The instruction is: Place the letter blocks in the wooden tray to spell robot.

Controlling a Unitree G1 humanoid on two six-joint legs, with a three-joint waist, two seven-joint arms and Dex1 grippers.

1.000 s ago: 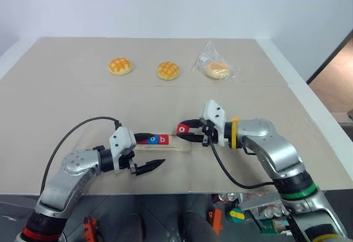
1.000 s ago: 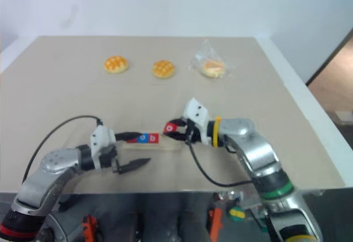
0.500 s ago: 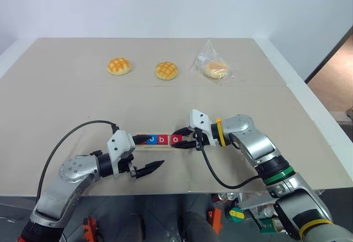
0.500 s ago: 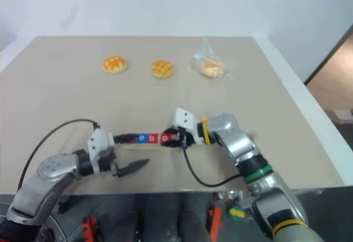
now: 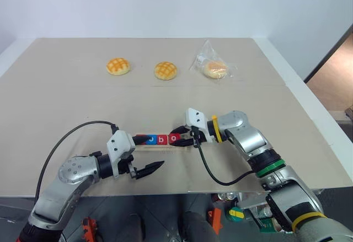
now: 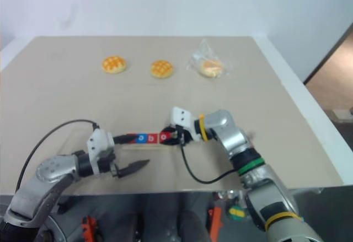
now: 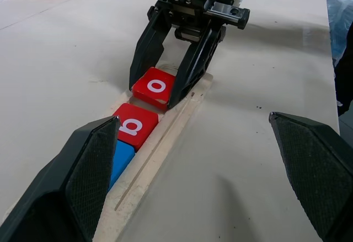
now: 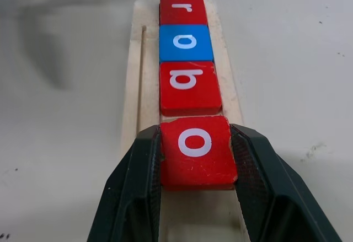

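Note:
The wooden tray (image 5: 163, 145) lies near the table's front edge. In it lie three letter blocks in a row: a red r (image 8: 183, 10), a blue o (image 8: 186, 42) and a red b (image 8: 190, 87). My right gripper (image 5: 177, 138) is shut on a red o block (image 8: 196, 151), held low over the tray right after the b, a thin gap between them. My left gripper (image 5: 149, 152) stands open at the tray's left end. One of its fingers is over the tray and the other is in front of it, with nothing held.
Two round buns (image 5: 119, 66) (image 5: 165, 70) and a bun in a plastic bag (image 5: 214, 68) lie at the back of the table. A black cable (image 5: 71, 137) loops beside my left arm. The table's front edge runs just below the left gripper.
My right gripper has carried the red o block down and left, from above the tray's right end to just after the b. The left gripper has stayed where it was.

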